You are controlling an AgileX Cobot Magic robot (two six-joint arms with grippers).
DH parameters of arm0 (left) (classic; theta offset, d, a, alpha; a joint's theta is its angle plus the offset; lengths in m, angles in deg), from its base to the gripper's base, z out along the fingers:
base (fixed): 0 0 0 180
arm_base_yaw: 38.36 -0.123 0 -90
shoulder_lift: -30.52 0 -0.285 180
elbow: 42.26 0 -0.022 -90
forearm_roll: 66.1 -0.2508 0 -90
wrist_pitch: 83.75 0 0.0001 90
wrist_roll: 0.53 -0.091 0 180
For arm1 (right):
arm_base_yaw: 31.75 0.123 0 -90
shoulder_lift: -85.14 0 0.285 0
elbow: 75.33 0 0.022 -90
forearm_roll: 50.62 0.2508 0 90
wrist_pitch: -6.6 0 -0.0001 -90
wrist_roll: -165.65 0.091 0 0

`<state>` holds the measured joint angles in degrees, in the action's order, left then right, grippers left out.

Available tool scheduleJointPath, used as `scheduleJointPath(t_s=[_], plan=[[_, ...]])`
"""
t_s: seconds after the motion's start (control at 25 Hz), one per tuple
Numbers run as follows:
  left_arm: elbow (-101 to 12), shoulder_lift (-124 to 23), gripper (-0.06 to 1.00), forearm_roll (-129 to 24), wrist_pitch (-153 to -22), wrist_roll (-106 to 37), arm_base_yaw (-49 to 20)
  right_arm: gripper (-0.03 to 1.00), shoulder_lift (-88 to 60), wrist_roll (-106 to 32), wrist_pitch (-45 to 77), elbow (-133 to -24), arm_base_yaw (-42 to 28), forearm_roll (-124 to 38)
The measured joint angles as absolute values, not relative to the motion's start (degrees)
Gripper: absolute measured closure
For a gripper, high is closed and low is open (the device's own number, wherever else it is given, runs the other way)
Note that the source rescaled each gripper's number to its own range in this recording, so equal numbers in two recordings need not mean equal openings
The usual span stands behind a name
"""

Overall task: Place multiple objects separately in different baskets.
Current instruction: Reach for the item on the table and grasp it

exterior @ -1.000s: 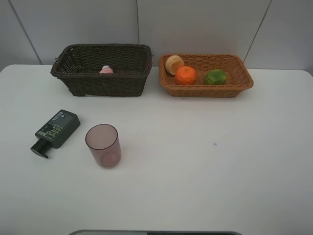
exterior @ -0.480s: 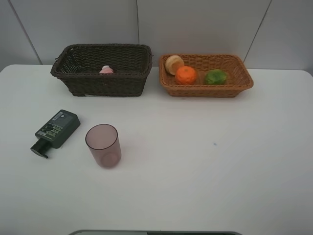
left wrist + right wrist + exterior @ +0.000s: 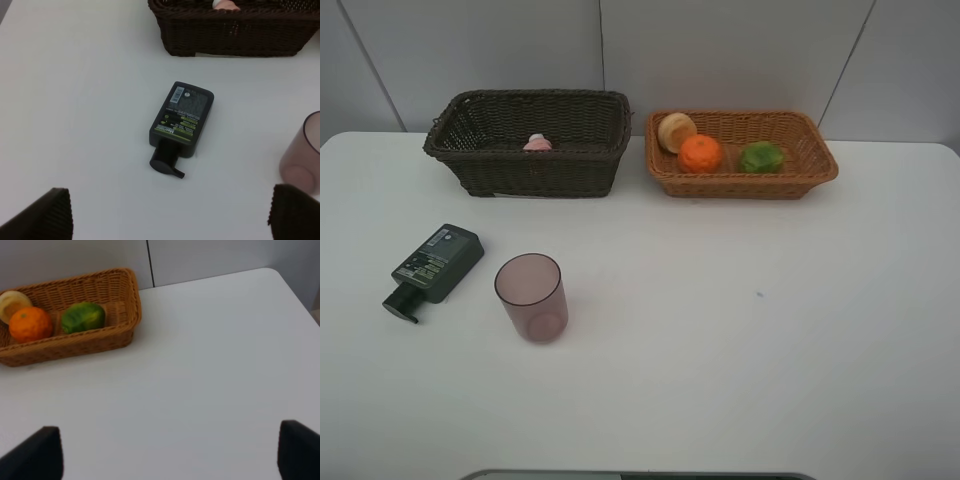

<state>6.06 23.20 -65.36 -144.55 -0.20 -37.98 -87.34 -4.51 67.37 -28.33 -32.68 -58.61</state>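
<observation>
Print on the pump bottle (image 3: 183, 119) is illegible.

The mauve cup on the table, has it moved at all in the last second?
No. The cup stands in the same spot, right of the pump bottle, in front of the dark basket.
</observation>
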Motion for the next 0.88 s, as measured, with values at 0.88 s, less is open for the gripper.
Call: scheduleJointPath(t_s=[0.88], plan=[[6.1,23.2,-0.06,-65.4,-144.5,-0.2,-38.0,0.09,-87.3,-4.5,67.4,-28.3,-32.7,-58.6]])
